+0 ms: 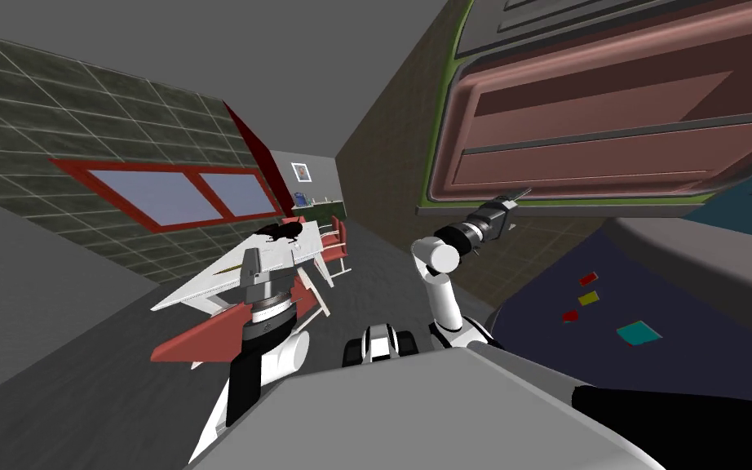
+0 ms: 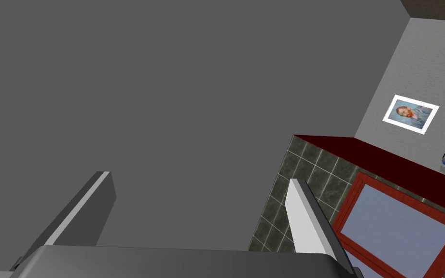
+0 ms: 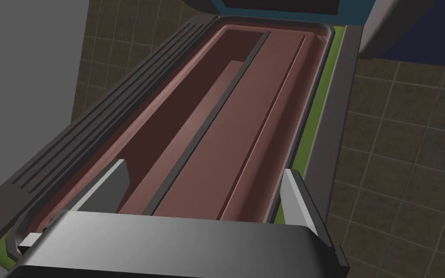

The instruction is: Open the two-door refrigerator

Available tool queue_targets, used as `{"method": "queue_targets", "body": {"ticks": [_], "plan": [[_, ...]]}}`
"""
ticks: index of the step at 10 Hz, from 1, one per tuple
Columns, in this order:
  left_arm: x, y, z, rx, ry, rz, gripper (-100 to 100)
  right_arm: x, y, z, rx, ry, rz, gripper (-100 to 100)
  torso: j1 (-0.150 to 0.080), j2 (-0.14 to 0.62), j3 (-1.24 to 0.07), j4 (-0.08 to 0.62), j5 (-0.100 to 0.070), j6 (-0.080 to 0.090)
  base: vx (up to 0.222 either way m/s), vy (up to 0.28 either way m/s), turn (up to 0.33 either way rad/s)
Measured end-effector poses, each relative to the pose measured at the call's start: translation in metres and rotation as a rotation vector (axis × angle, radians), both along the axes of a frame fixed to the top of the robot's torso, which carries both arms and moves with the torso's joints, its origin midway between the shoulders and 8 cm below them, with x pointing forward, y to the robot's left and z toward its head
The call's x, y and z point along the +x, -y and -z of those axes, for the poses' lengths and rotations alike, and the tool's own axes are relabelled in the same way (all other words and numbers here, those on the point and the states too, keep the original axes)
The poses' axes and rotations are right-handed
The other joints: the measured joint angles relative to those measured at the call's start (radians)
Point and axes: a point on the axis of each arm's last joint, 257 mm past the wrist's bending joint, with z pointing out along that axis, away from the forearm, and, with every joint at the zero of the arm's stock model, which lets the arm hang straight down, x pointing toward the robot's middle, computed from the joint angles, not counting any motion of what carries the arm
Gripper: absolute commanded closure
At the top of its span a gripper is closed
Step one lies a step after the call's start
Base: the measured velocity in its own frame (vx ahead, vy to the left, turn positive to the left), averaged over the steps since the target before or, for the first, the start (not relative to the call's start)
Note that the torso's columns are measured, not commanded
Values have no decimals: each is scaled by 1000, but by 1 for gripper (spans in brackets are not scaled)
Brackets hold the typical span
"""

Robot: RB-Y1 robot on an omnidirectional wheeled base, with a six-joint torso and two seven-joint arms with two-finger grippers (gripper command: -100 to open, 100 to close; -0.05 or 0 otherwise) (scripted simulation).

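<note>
The refrigerator door (image 1: 594, 122) stood open in the upper right of the head view, brown inner liner exposed. The right gripper (image 1: 519, 195) was just beside its lower edge, fingers released, grasping nothing. The left gripper (image 1: 252, 259), centre left, was also released.

We read the inner liner of the refrigerator door (image 3: 245, 135) as a smooth, slightly glossy, red-brown moulding. Its dark grey edge strip (image 3: 96, 125) is ribbed lengthwise. The green rim (image 3: 320, 96) is plain and matt. The brown wall tiles (image 3: 400, 159) show a mottled, stone-like face with pale joints. The blades of the right hand (image 3: 204, 169) and left hand (image 2: 198, 177) look smooth, light grey and softly sheened.
</note>
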Motion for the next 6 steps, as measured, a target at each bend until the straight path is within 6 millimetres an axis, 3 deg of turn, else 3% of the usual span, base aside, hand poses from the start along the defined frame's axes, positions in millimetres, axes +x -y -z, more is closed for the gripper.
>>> {"method": "queue_targets", "body": {"ticks": [6], "plan": [[0,0,0,0,0,0,0,-65,29,-29,-65,-6,328,-100,0,0,0,0,0,0,228,-36,-216]]}}
